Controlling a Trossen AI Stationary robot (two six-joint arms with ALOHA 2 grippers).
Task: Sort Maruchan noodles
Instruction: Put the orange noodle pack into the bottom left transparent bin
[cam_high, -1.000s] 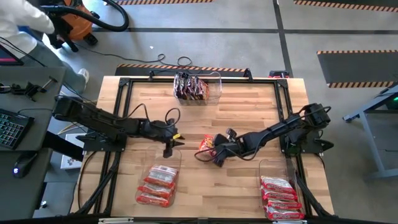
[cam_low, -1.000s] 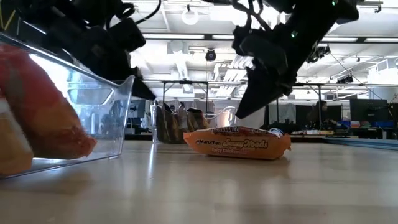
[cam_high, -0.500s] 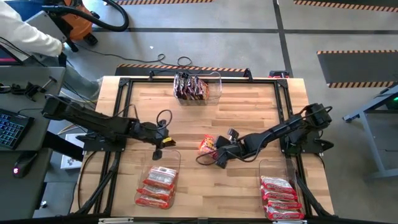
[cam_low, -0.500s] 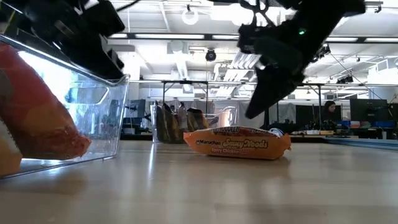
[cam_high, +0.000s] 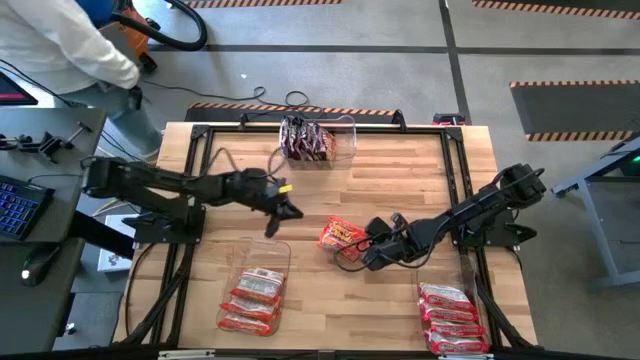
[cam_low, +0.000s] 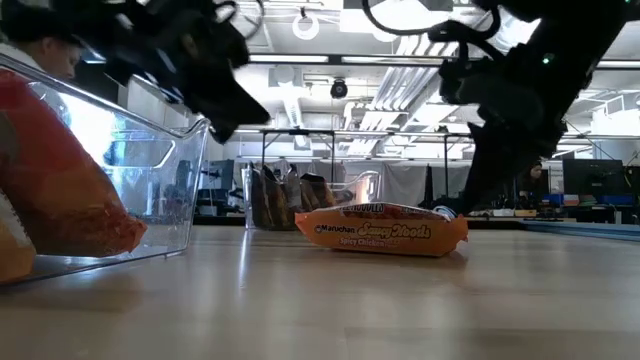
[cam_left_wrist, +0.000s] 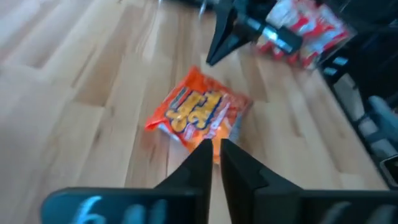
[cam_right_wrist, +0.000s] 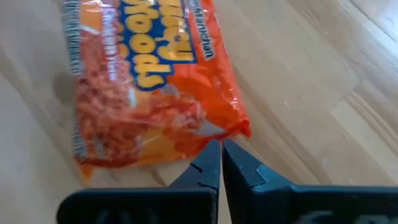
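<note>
We see a crinkly orange packet (cam_high: 340, 236) lying flat on the pale wooden table (cam_high: 400, 170), our right gripper (cam_high: 366, 254) clenched empty just beside it, our left gripper (cam_high: 290, 211) pinched closed, empty.

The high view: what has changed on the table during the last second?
The left pincer swung from beside the front-left clear plastic bin toward the loose orange crinkly noodle packet and shut empty. The right pincer drew back slightly from the packet, staying shut. The packet stayed where it was. The three bins and their packets stayed in place.
</note>
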